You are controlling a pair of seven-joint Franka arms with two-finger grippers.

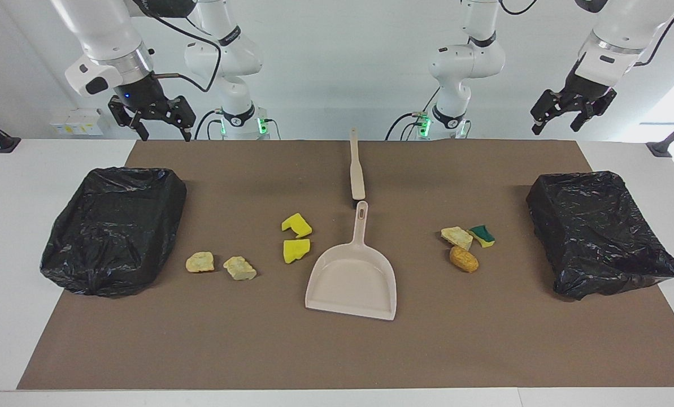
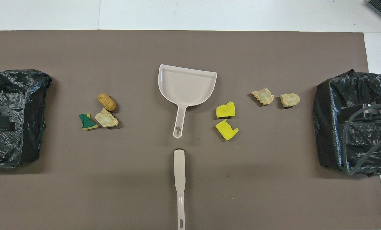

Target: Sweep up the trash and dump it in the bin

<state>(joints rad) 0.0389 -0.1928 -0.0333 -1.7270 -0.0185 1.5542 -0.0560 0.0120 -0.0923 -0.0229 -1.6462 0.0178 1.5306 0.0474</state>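
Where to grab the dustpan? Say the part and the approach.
Take the dustpan by its slim handle, coming straight down from above. The pan lies flat, its handle points toward the robots, and nothing touches it; the brush lies just nearer.

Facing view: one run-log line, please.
left gripper open, raised | right gripper open, raised | dustpan empty | trash unswept
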